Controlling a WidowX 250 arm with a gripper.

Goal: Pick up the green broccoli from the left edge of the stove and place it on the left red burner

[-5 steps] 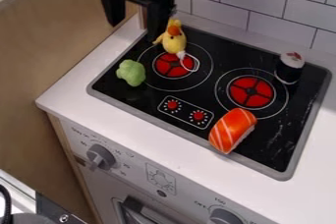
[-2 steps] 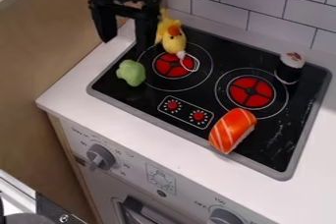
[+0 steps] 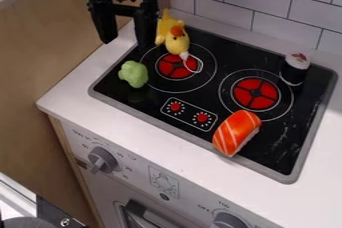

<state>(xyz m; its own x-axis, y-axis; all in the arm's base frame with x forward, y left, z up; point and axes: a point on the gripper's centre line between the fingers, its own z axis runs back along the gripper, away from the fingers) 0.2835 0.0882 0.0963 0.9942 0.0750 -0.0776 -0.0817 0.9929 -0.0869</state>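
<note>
Hand open above the stove's corner, toy bird beside it

In the camera view, the hand (image 3: pixel 124 44) hangs with its two fingers spread wide—nothing between them. The yellow toy bird (image 3: pixel 178 44) lies on the black stovetop (image 3: pixel 200 103) just to the hand's right, near one finger. The green toy (image 3: pixel 133 74) sits a little below the hand. Well apart to its right is the sushi roll (image 3: pixel 294 69); farther down and right—the orange-topped sushi (image 3: pixel 237 132), by the stovetop's front edge. The white worktop (image 3: pixel 72 92) shows below left.
</note>
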